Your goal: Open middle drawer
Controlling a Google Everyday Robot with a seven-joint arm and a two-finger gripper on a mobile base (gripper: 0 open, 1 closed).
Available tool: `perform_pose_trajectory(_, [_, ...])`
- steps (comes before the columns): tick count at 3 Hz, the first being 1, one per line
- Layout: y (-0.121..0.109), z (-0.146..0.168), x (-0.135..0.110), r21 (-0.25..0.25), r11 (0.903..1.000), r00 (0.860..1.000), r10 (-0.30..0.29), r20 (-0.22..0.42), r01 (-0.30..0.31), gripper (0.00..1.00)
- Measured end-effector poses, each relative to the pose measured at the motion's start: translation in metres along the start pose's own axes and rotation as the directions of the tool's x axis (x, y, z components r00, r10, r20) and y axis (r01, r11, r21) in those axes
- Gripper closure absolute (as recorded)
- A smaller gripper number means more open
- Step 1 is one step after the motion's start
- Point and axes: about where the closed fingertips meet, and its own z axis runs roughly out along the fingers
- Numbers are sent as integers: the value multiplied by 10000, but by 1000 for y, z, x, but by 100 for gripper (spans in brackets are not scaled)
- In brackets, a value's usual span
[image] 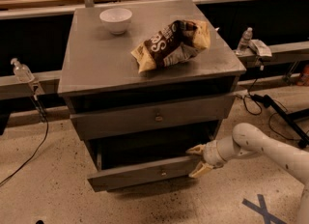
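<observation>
The middle drawer (145, 174) is a grey flat front with a small round knob (163, 173). It stands pulled partly out of the grey cabinet (96, 73), with a dark cavity behind it. My gripper (197, 160) is at the right end of this drawer front. Its tan fingers (194, 149) are spread apart, one above and one below the front's top right corner. I cannot tell whether they touch it. My white arm reaches in from the lower right.
A taller grey drawer front (154, 118) sits above. A white bowl (116, 19) and a chip bag (171, 43) lie on the cabinet top. Plastic bottles (245, 38) stand on side rails. Cables (270, 107) and blue tape (263, 208) are on the floor.
</observation>
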Motion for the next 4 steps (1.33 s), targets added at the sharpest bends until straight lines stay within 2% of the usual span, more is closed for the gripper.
perform_pose_trajectory(1, [4,5,7,-134,9997,9998,202,-88,-203,36])
perform_pose_trajectory(2, [18,1,-4,-329,9993,9998,190,-73,-192,36])
perform_pose_trajectory(3, [25,-5,-23,-376,9992,9999,-136,-52,134,36])
perform_pose_trajectory(4, [33,-13,-38,-300,9991,9995,-299,-99,295,42])
